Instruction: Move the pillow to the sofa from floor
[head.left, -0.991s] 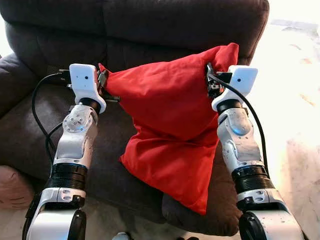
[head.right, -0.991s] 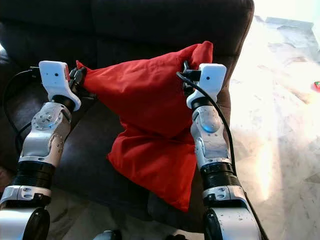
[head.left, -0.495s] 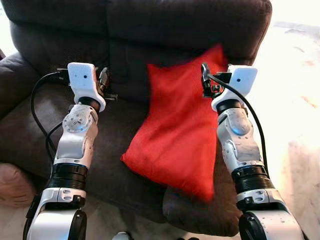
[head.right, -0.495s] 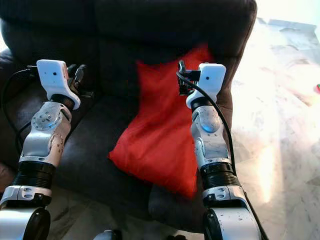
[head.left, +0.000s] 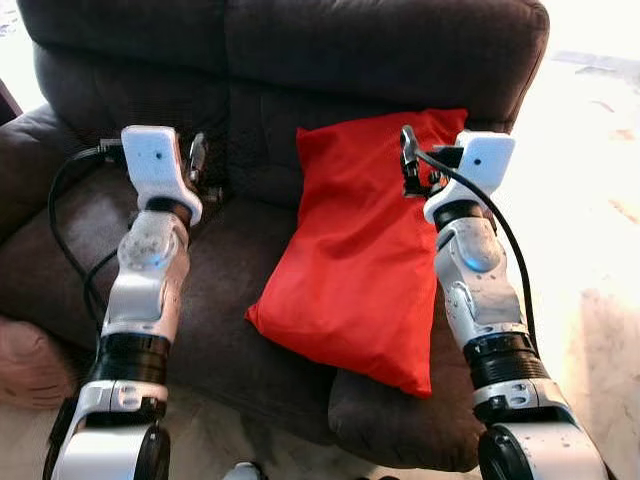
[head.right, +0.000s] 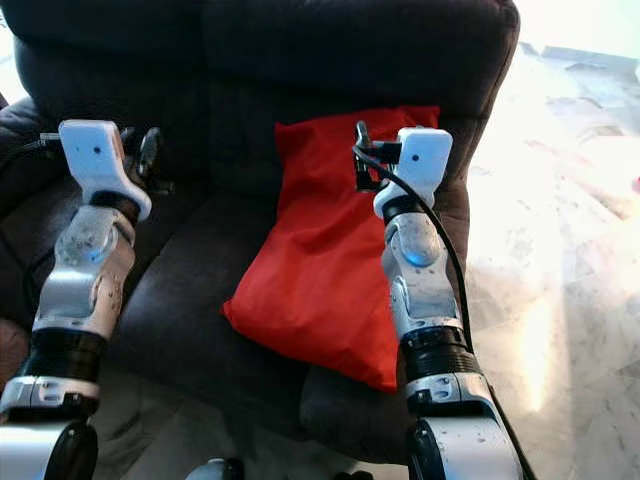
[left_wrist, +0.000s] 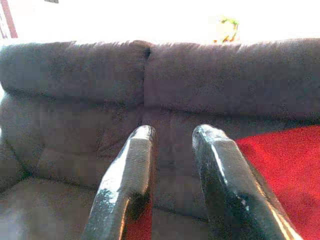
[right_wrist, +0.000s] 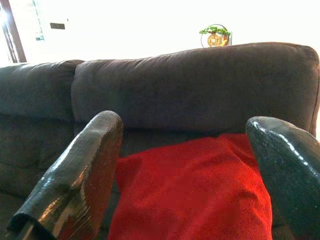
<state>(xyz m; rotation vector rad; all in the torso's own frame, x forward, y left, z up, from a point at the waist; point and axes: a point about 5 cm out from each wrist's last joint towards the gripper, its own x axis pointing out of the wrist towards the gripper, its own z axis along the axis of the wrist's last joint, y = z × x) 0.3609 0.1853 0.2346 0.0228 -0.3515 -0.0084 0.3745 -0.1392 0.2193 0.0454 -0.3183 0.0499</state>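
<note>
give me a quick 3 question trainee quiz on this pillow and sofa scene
1. True or false: the red pillow lies on the floor.
2. The pillow's top edge leans against: A) the sofa backrest B) an armrest C) a wall.
3. Fill in: the right gripper has its fingers ____, empty.

Key
1. False: it rests on the sofa seat.
2. A.
3. Open; the left gripper is open too, holding nothing.

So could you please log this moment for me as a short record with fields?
pillow: red pillow lies on the sofa seat, top edge leaning against the backrest
sofa: dark brown sofa
left gripper: left gripper open, holding nothing, over the seat beside the pillow
right gripper: right gripper open, above the pillow
task state: pillow on sofa
</note>
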